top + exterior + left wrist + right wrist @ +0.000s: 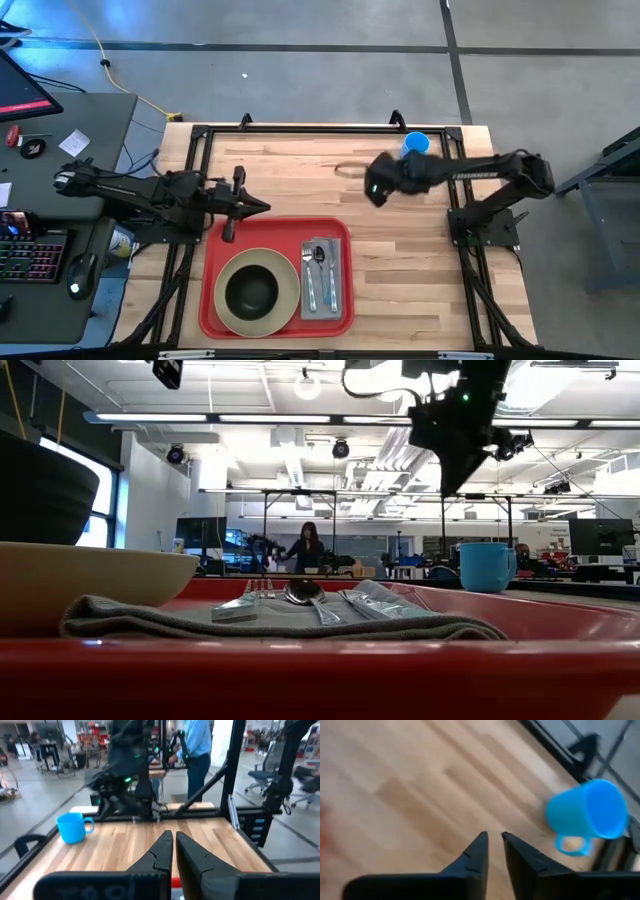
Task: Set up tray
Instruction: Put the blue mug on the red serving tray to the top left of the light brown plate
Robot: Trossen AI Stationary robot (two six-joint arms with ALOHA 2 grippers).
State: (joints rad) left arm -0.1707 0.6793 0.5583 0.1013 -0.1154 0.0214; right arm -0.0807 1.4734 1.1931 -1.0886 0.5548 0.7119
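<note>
tray: big red rectangular plastic tray (276,322) at the table's near edge, loaded with plate, bowl, napkin, cutlery | feel: I'd guess stiff, slick, top-heavy, so grab the rim | left gripper (262,207) just behind the tray, fingers nearly together | right gripper (374,193) further back, fingers nearly together, holding nothing

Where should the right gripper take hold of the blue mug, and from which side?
Probably by the rim or wall, coming from above. The mug stands upright with its mouth open, at the table's far edge, apart from the tray. In the right wrist view its handle sticks out sideways, so pinch the wall away from it. The right gripper hovers nearby, nearly shut, and must open first.
</note>
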